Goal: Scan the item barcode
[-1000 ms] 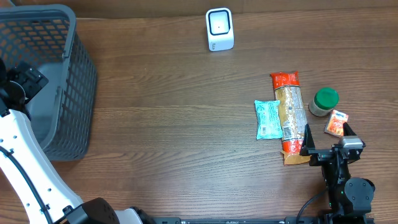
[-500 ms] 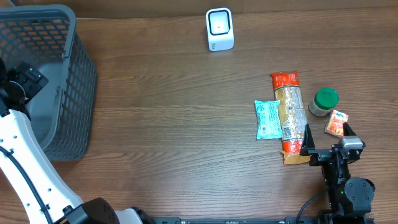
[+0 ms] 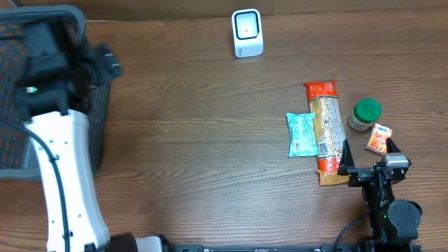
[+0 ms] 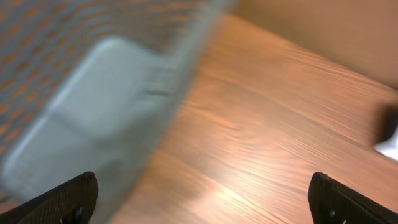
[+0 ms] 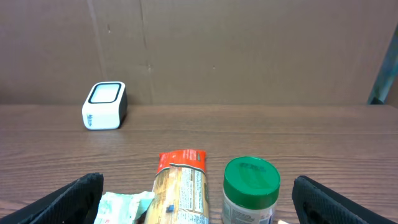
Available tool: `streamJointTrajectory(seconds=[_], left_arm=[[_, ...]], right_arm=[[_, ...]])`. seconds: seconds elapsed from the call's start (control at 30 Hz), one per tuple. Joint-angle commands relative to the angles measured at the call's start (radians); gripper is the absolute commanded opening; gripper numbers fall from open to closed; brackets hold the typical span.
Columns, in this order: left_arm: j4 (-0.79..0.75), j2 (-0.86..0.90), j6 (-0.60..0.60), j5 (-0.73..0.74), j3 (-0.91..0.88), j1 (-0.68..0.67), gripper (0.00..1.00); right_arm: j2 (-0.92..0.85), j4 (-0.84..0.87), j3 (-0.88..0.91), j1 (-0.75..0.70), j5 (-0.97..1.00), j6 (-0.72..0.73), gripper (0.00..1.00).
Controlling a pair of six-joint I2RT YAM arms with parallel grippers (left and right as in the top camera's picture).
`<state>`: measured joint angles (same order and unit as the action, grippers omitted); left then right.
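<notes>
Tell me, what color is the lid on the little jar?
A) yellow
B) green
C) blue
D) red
B: the little jar standing beside the long orange-ended packet has a green lid on top.

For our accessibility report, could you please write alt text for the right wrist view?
A green-lidded jar, an orange-topped packet and a teal packet sit close to the camera on a wooden table. A small white scanner stands farther back on the left, before a brown backdrop.
</notes>
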<state>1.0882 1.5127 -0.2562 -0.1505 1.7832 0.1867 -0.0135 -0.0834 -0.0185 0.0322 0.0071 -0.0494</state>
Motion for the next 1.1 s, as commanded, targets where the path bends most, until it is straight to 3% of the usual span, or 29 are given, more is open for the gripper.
streamJointTrajectory(seconds=[0.0, 0.6, 0.73, 1.07], left_arm=[[0.0, -0.115, -0.013, 0.002, 0.024, -0.093, 1.0], [0.001, -0.523, 0.016, -0.031, -0.065, -0.106, 1.0], [0.001, -0.64, 0.07, -0.113, -0.203, -0.106, 1.0], [-0.035, -0.988, 0.05, -0.111, -0.686, -0.021, 1.0]], right_arm=[[0.011, 0.001, 0.011, -0.005, -0.002, -0.004, 1.0], [0.011, 0.001, 0.011, -0.005, -0.002, -0.004, 1.0], [0.011, 0.001, 0.011, -0.005, -0.002, -0.004, 1.0], [0.011, 0.001, 0.011, -0.005, -0.002, -0.004, 1.0]])
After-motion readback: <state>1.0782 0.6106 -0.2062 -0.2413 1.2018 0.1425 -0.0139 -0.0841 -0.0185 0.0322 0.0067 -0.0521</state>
